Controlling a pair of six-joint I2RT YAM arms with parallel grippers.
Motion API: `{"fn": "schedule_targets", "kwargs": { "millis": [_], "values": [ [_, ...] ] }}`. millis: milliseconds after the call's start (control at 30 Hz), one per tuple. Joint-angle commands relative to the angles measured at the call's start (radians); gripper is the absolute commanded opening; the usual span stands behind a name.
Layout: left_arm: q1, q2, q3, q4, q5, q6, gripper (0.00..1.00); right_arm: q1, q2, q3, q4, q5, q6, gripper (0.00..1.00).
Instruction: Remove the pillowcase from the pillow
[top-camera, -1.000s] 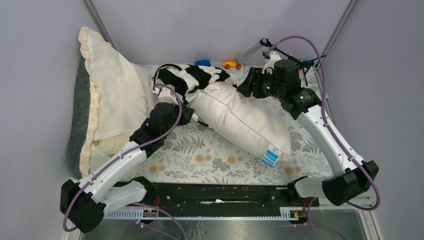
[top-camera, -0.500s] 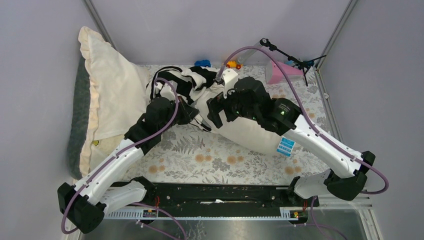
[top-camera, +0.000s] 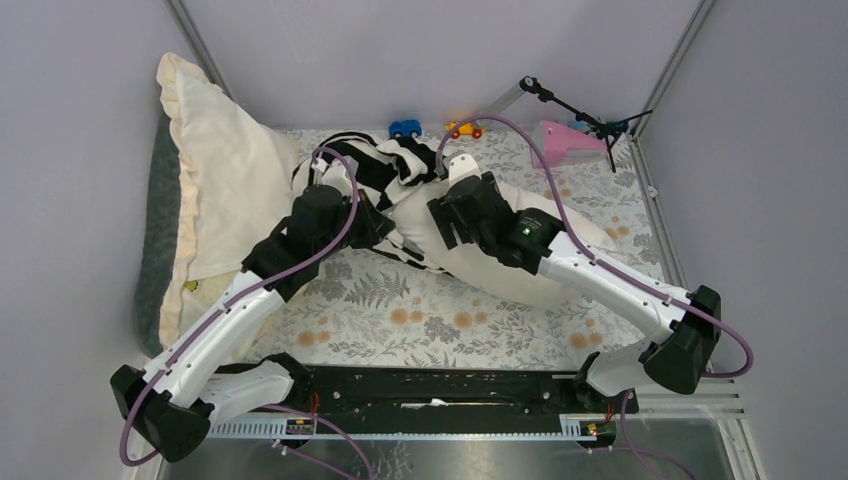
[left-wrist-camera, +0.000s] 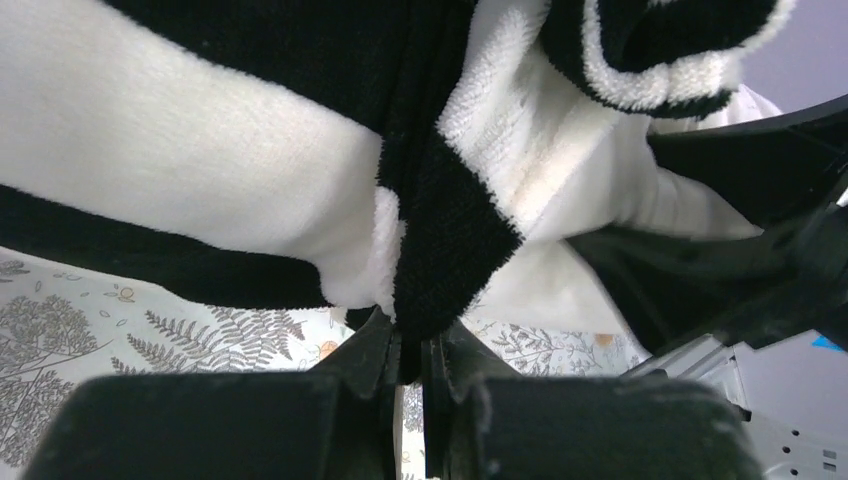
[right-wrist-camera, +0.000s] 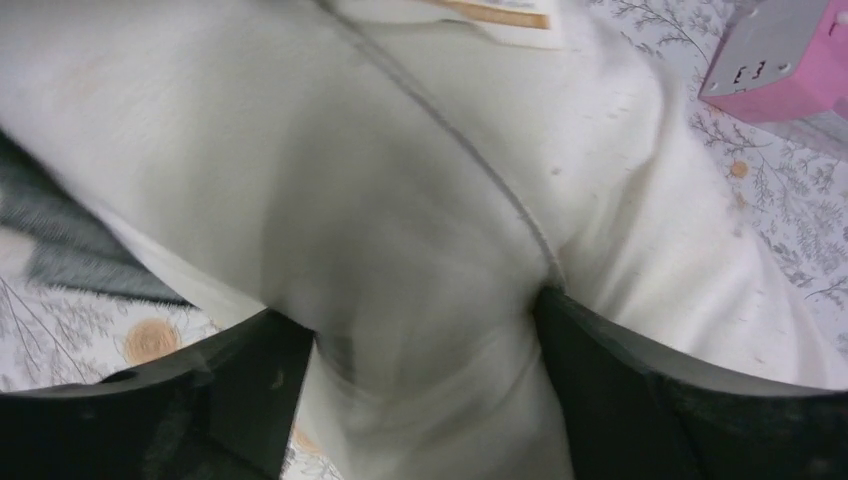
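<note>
The black-and-white striped pillowcase (top-camera: 385, 165) lies bunched at the back middle, over the far end of the off-white pillow (top-camera: 480, 275). The pillow runs diagonally towards the front right. My left gripper (top-camera: 388, 228) is shut on a black stripe of the pillowcase (left-wrist-camera: 200, 170); the left wrist view shows the fabric pinched between its tips (left-wrist-camera: 412, 345). My right gripper (top-camera: 440, 215) sits on the pillow just right of the left one. In the right wrist view its open jaws (right-wrist-camera: 425, 340) straddle a thick bulge of the pillow (right-wrist-camera: 400, 180).
A cream ruffled-edge pillow (top-camera: 225, 180) with grey backing leans at the left wall. A blue toy car (top-camera: 404, 128), an orange toy (top-camera: 463, 129) and a pink object (top-camera: 565, 140) sit along the back. A thin black stand (top-camera: 580, 115) is at the back right.
My right arm swung from the back right corner over to the pillow and is closing on it. My left gripper raised the pillowcase a little.
</note>
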Motion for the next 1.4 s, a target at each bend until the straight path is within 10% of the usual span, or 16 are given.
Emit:
{"fn": "schedule_targets", "kwargs": {
  "millis": [0,67,100,467,633,733,800,933,1133,1367],
  "values": [
    [0.008,-0.062,0.14,-0.006,-0.027,0.031,0.0,-0.082,-0.057,-0.054,-0.022,0.076,0.04,0.67],
    [0.011,-0.067,0.17,-0.06,-0.065,0.046,0.0,-0.094,-0.078,-0.059,-0.014,0.079,0.047,0.05],
    [0.013,-0.066,0.184,-0.088,-0.092,0.056,0.0,-0.1,-0.09,-0.059,-0.015,0.092,0.055,0.0],
    [0.07,-0.076,0.214,-0.398,-0.456,0.069,0.0,-0.28,-0.277,-0.037,-0.064,0.038,0.122,0.0],
    [0.137,0.03,0.308,-0.462,-0.409,0.142,0.0,-0.28,-0.216,0.025,-0.079,-0.036,0.113,0.0],
    [0.138,0.09,0.378,-0.401,-0.312,0.163,0.0,-0.282,-0.158,0.069,-0.057,-0.093,0.131,0.1],
    [0.138,0.134,0.382,-0.332,-0.244,0.161,0.12,-0.283,-0.12,0.096,-0.025,-0.15,0.153,0.62],
    [0.136,0.248,0.459,-0.321,-0.113,0.135,0.97,-0.282,-0.095,0.154,-0.055,-0.253,0.162,0.94],
    [0.102,0.102,0.341,-0.275,-0.031,0.072,0.99,-0.275,-0.226,0.099,-0.118,-0.228,0.11,1.0],
    [-0.214,0.044,0.099,-0.058,-0.232,-0.058,0.99,-0.271,-0.243,-0.083,-0.045,-0.185,0.118,1.0]
  ]
}}
